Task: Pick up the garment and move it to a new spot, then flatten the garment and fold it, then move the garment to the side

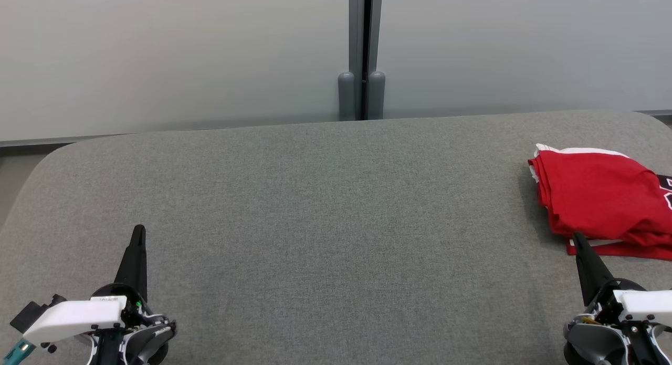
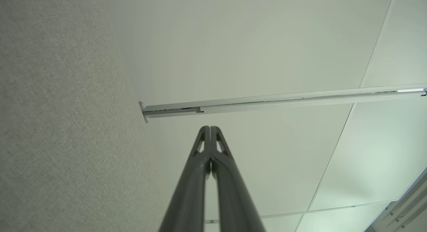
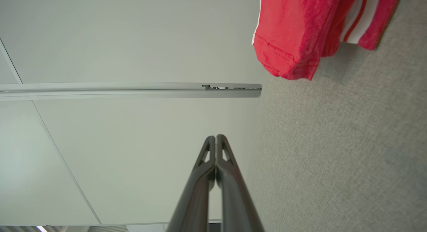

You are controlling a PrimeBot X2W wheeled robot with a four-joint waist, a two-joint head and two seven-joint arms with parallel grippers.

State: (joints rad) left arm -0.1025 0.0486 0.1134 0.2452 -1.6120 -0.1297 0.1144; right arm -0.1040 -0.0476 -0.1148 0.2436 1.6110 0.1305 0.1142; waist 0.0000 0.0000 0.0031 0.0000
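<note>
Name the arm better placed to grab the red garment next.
Right. The right gripper sits at the near edge of the red garment; the left gripper rests far across the grey table. Both are shut, so it would need opening first.

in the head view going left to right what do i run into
left gripper → grey posts at the back wall → red garment
</note>
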